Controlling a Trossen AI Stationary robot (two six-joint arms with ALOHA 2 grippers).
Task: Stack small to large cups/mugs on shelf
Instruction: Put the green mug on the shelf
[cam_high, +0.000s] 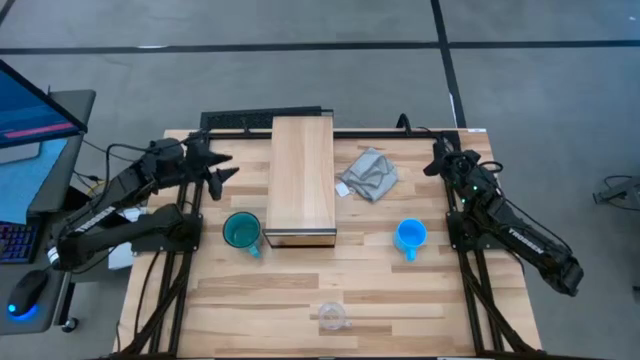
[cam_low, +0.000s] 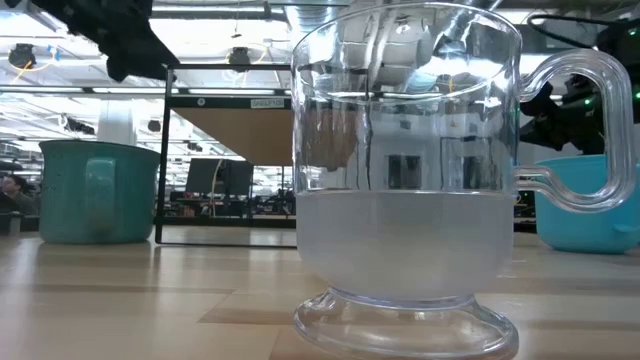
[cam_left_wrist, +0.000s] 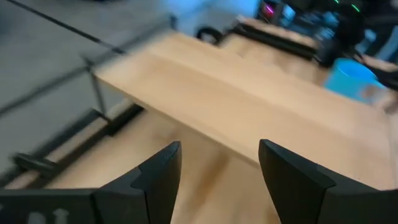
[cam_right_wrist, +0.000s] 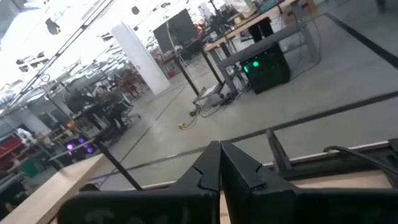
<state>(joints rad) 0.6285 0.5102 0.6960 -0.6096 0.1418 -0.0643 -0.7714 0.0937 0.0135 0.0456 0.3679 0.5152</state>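
The teal mug (cam_high: 241, 231) stands on the table just left of the shelf (cam_high: 301, 180), a long light wood board held up above the table's middle on a thin black frame. The bright blue mug (cam_high: 410, 236) stands right of the shelf. The clear glass cup (cam_high: 332, 317) stands near the table's near edge and fills the low view (cam_low: 405, 170). My left gripper (cam_high: 226, 167) is open, above the table's far left, left of the shelf; its fingers (cam_left_wrist: 163, 177) point toward the shelf (cam_left_wrist: 249, 106). My right gripper (cam_right_wrist: 219, 163) is shut, at the table's far right (cam_high: 437, 157). Neither touches anything.
A crumpled grey cloth (cam_high: 369, 175) lies right of the shelf, between it and my right gripper. A black frame runs along the table's far edge (cam_high: 262, 120). A desk with a monitor and mouse (cam_high: 25, 290) stands beyond the table's left side.
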